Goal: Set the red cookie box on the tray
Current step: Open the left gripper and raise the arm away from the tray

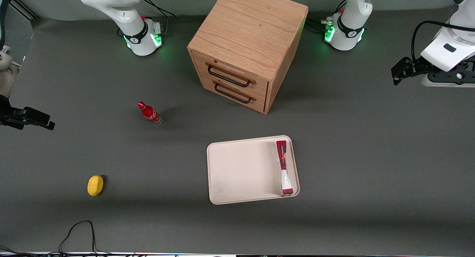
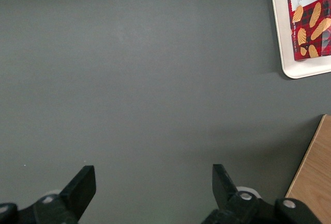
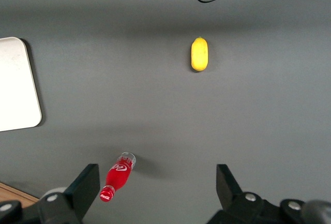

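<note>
Left wrist view shows the end effector (image 2: pixel 150 188) with its fingers (image 2: pixel 83 185) spread wide and nothing between them, over bare desk (image 2: pixel 155 79); in the front view it hangs well apart from the tray, toward the working arm's end of the desk; the red cookie box (image 1: pixel 284 168) already lies inside the tray (image 1: pixel 241 171), along the short rim nearest the working arm, apparently on its narrow side; the placement looks done, so I judge the step in hand is retreat; doing it well means keeping the arm high and clear of the tray, and away from the wooden cabinet (image 1: pixel 245 45) nearby, so the box is not nudged.
</note>
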`<state>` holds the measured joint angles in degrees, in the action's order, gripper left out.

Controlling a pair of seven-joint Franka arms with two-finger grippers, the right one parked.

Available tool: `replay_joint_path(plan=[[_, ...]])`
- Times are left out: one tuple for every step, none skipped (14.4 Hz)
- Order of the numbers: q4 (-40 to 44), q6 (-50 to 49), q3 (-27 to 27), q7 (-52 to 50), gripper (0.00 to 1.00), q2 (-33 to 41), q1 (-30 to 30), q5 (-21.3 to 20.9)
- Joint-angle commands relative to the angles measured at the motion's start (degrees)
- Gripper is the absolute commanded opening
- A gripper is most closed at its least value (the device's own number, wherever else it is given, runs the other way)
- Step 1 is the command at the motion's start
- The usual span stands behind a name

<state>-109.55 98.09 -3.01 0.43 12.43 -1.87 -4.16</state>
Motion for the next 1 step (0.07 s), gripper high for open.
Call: replay_joint_path(plan=[[-0.8, 1.0, 0.3, 1.2, 1.00, 0.4, -0.2, 0.2]])
